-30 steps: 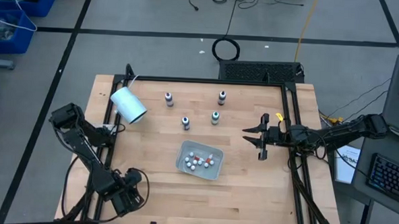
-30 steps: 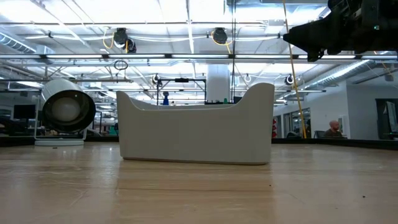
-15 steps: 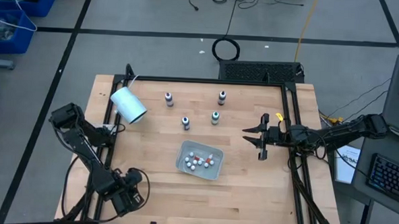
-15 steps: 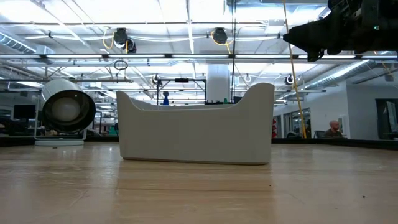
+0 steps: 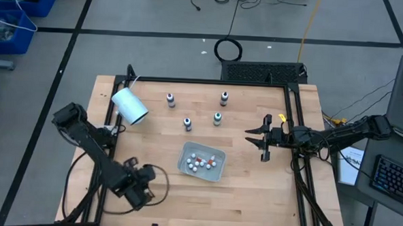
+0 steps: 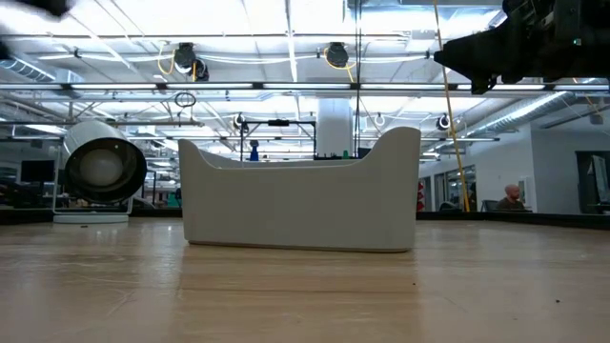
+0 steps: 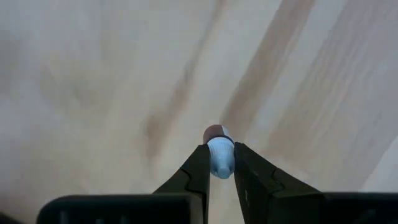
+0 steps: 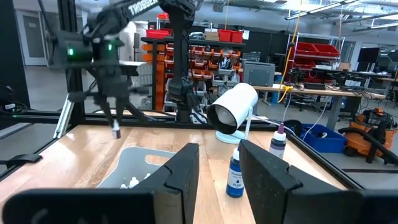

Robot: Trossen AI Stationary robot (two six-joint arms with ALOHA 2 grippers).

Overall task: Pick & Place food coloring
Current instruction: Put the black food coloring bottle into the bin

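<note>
Near the table's front left, my left gripper points down, shut on a tiny food coloring bottle with a pale part and a dark reddish end. The right wrist view shows that gripper from afar. Several more food coloring bottles stand upright on their bases mid-table. The blue one and a purple one also show in the right wrist view. My right gripper hovers level at the right, open, with nothing between its fingers. My left gripper pinches the bottle's pale part between its two fingers, coming from above and pointing down. The dark reddish end sticks out below the fingertips. The bottle hangs upright below the gripper, clear of the table.
A white tray holding small bottles with white caps sits in the table's middle; in the low view it fills the centre. A large white lamp stands at the far left. Black rails frame the table.
My left gripper has gone toward the table's middle, has risen and has rolled at the wrist. My right arm has kept still, and the bottles mid-table have stayed put.
</note>
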